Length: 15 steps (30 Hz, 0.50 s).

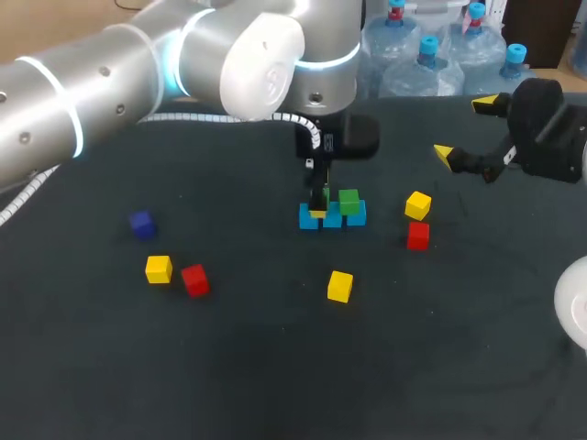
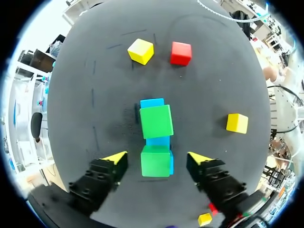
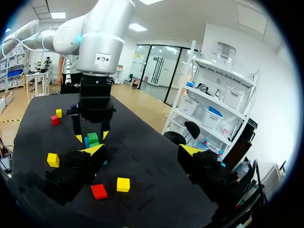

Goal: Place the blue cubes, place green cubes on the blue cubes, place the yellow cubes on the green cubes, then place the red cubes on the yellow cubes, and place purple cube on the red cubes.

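Left gripper (image 2: 156,158) hangs with its yellow tips spread wide, the near green cube (image 2: 155,166) right between them untouched, on the blue row (image 2: 152,103) running straight ahead; the right gripper (image 1: 466,128), also open, is way off.

Surface (image 1: 275,367): dark, matte, flat. Lying directly on it:
- blue cubes (image 1: 356,216): three in a tight row near the middle
- purple cube (image 1: 141,224): alone, well to the left
- left yellow cube (image 1: 159,269) and left red cube (image 1: 194,280): just beside each other, nearer the front than the purple cube
- middle yellow cube (image 1: 339,286): alone, in front of the blue row
- right yellow cube (image 1: 418,205): right of the row
- right red cube (image 1: 418,236): just in front of the right yellow cube
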{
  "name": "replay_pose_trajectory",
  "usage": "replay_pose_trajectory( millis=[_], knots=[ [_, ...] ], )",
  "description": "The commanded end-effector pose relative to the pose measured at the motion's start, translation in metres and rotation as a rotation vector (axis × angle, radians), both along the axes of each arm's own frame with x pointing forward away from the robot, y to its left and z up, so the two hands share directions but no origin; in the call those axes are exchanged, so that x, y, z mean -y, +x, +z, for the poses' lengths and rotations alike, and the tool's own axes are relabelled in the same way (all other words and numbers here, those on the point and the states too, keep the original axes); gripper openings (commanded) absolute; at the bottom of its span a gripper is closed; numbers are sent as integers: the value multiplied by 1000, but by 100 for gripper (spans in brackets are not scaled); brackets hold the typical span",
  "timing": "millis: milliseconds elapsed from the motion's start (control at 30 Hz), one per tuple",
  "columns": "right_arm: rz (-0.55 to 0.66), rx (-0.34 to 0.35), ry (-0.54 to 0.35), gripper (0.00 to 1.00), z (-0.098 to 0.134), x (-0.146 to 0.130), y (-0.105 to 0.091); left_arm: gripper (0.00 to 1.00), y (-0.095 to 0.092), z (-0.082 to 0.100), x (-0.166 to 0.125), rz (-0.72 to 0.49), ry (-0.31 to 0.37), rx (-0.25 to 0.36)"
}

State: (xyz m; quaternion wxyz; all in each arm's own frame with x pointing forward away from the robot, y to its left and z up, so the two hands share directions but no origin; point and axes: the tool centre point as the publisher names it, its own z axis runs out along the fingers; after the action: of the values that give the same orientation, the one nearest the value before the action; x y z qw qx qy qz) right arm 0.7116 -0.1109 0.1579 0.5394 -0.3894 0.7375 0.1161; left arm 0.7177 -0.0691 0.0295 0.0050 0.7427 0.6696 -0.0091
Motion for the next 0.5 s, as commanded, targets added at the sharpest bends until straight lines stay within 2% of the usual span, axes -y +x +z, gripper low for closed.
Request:
replay_pose_trajectory(
  millis=[33, 133, 367, 500],
  knots=[
    [3, -1, 3, 100, 0, 1, 0, 100, 3, 0, 1, 10, 12, 8],
    [3, -1, 3, 100, 0, 1, 0, 100, 9, 5, -4, 40, 18, 46],
    [3, -1, 3, 100, 0, 1, 0, 100, 20, 41, -29, 154, -45, 128],
    [3, -1, 3, 100, 0, 1, 0, 100, 14, 63, -43, 176, -91, 121]
  ],
)
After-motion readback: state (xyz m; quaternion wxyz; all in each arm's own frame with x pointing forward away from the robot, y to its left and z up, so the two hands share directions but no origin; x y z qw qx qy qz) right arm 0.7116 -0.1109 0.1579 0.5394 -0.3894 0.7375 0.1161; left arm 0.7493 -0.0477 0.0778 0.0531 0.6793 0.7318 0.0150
